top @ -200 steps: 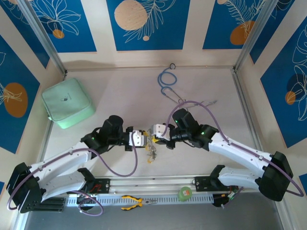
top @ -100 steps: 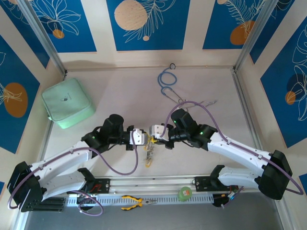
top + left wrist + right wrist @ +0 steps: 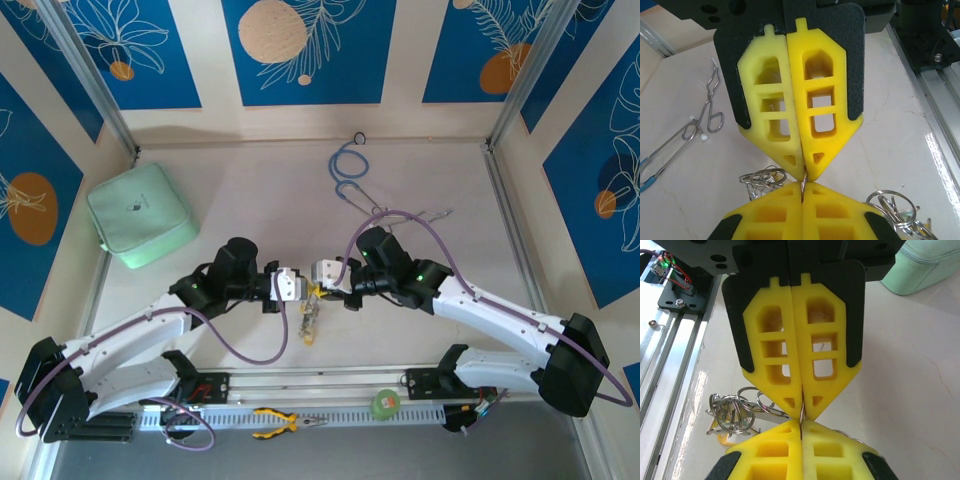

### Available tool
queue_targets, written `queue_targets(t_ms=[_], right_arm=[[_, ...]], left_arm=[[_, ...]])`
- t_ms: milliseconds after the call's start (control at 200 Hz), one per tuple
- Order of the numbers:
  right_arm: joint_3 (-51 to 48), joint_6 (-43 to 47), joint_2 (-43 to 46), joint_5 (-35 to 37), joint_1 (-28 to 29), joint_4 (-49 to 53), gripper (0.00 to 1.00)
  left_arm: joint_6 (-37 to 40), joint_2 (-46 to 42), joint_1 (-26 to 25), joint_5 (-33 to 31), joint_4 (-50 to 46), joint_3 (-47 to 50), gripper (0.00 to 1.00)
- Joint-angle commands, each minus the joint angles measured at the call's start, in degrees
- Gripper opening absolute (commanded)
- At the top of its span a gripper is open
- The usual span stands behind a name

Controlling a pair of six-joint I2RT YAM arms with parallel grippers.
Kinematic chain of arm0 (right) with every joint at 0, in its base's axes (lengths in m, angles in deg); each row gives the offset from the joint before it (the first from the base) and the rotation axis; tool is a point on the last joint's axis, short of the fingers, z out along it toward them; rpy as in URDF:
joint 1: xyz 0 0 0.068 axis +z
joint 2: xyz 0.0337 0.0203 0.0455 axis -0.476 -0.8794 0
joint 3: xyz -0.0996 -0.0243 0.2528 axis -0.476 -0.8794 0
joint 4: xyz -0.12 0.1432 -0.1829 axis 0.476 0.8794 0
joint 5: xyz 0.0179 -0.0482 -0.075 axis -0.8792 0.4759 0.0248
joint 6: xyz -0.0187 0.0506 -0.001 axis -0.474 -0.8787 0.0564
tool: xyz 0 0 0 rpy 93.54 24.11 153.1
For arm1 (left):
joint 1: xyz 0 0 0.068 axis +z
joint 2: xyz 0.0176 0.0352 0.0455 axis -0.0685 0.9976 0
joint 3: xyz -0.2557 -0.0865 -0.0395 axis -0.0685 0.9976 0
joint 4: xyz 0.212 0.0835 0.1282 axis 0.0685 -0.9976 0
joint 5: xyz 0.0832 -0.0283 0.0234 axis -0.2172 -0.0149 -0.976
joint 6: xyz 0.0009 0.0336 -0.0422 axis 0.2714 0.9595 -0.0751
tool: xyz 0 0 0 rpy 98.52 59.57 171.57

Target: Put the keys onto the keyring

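Note:
My left gripper (image 3: 293, 285) and right gripper (image 3: 318, 276) meet tip to tip over the table's middle. Both are shut on the same thin silvery keyring. The keyring shows edge-on (image 3: 803, 181) between the yellow fingertips in the left wrist view and as a sliver (image 3: 801, 412) in the right wrist view. A bunch of small keys (image 3: 309, 322) with a yellow tag dangles below the two tips. Loops of small rings and keys (image 3: 760, 178) spread beside my left gripper (image 3: 802, 187). Another cluster of keys (image 3: 732, 412) hangs left of my right gripper (image 3: 801, 425).
A mint-green pouch (image 3: 140, 215) lies at the left. A blue looped tube (image 3: 348, 170) and a tiny black ring (image 3: 359, 138) sit at the back. Metal tongs (image 3: 700, 120) lie to the right of centre. Yellow-handled pliers (image 3: 280, 423) and a green roll (image 3: 385, 403) rest on the near rail.
The left gripper has closed on the ring while the right one stayed shut on it. The dangling keys have swung a little left and down.

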State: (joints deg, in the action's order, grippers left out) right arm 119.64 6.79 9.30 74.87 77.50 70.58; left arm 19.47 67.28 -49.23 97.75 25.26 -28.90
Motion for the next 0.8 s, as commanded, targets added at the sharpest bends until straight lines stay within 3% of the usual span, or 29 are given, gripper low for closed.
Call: queue_targets(t_ms=[0,60,215,330,595,665,795], right_arm=[[-0.1,-2.8,2.3,-2.7,-0.7,-3.9,0.12],[-1.0,-4.9,3.8,-3.2,-2.2,-4.6,0.25],[-3.0,-10.2,8.5,-3.3,-6.0,-4.9,0.33],[-4.8,-16.2,11.8,1.9,-8.1,-7.0,0.43],[-3.8,-28.8,12.8,14.8,-12.8,-8.8,0.45],[-2.1,-35.8,10.7,18.0,-14.0,-7.6,0.45],[3.1,-44.1,5.3,15.8,-16.6,-2.3,0.42]], left_arm=[[-0.7,-0.9,-0.2,-2.3,2.0,-1.0,0.0],[-2.6,-1.0,-0.2,-4.7,3.1,-0.7,0.0],[-8.6,-1.4,-0.3,-12.0,5.0,-1.0,0.0],[-11.2,-3.6,-0.2,-16.2,7.7,0.4,0.0],[-16.5,-10.9,0.0,-32.1,4.5,-1.7,0.0],[-17.4,-11.9,0.7,-37.4,2.6,-3.1,0.0],[-20.9,-12.8,4.4,-43.4,-2.6,-6.1,0.0]])
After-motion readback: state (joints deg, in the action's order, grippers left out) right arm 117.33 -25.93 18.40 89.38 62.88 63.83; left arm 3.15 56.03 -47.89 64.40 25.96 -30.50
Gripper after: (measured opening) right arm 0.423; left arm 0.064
